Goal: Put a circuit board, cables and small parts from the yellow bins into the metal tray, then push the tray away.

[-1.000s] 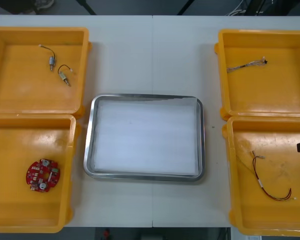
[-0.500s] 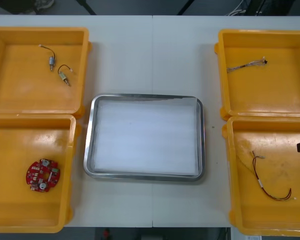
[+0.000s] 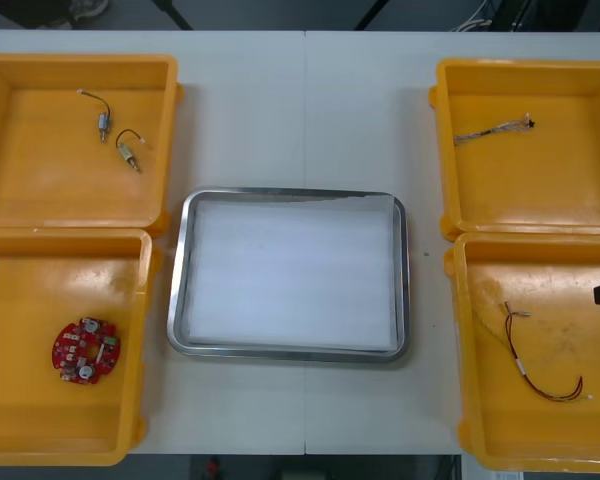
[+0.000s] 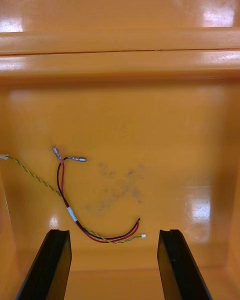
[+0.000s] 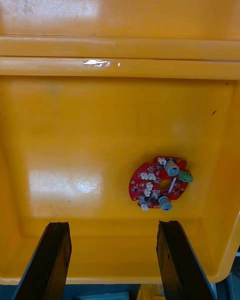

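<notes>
- Front: shiny rectangular metal tray point(image 3: 177, 290), white inside, at middle of worktop point(image 3: 305, 120) between square yellow plastic bins point(image 3: 168, 140); round red circuit board point(image 3: 85, 351) in near-left bin.
- Right wrist: right claw point(image 4: 112, 237) spread apart, clamping nothing, over thin red and yellow cable point(image 4: 64, 195).
- Left wrist: left claw point(image 5: 112, 230) spread apart, circuit board near fingers.

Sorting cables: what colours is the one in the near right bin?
The cable is red and yellow; right wrist view.
</notes>
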